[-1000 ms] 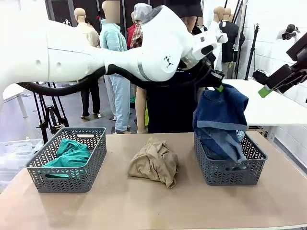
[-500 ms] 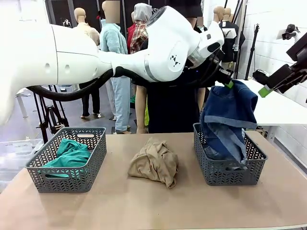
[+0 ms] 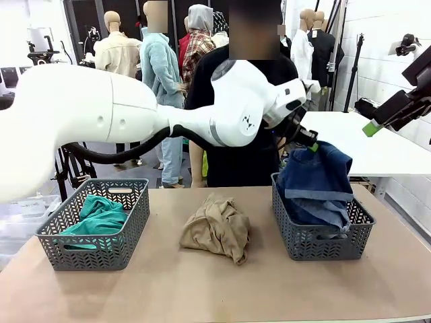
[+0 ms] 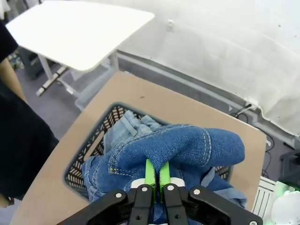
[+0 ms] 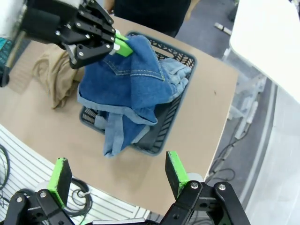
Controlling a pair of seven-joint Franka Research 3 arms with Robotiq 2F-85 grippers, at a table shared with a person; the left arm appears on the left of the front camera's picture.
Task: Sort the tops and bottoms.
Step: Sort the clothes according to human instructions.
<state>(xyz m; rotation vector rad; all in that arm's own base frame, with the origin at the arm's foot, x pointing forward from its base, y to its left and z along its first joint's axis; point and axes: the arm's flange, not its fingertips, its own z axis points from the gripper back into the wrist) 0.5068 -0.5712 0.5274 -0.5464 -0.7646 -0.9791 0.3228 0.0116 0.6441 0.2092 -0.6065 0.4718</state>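
Note:
My left gripper (image 3: 311, 145) is shut on the darker mid-blue denim shorts (image 3: 316, 182), which hang down into the right grey basket (image 3: 323, 247). In the left wrist view its green fingertips (image 4: 155, 168) pinch a fold of the shorts (image 4: 187, 145) above a pale light-blue pair (image 4: 133, 124) lying in the basket. The tan top (image 3: 217, 227) is crumpled on the table's middle. A teal top (image 3: 97, 215) lies in the left basket (image 3: 101, 254). My right gripper (image 3: 370, 126) hovers open, high at the right; its view shows its fingers (image 5: 117, 173) spread wide above the shorts (image 5: 126, 79).
A person in a black top (image 3: 236, 141) stands behind the table's far edge. A white side table (image 3: 384, 148) is at the right. Bare tabletop (image 3: 202, 289) runs along the front.
My left gripper has come down and slightly right with the dark shorts, which now sag lower into the right basket. The right arm has not moved.

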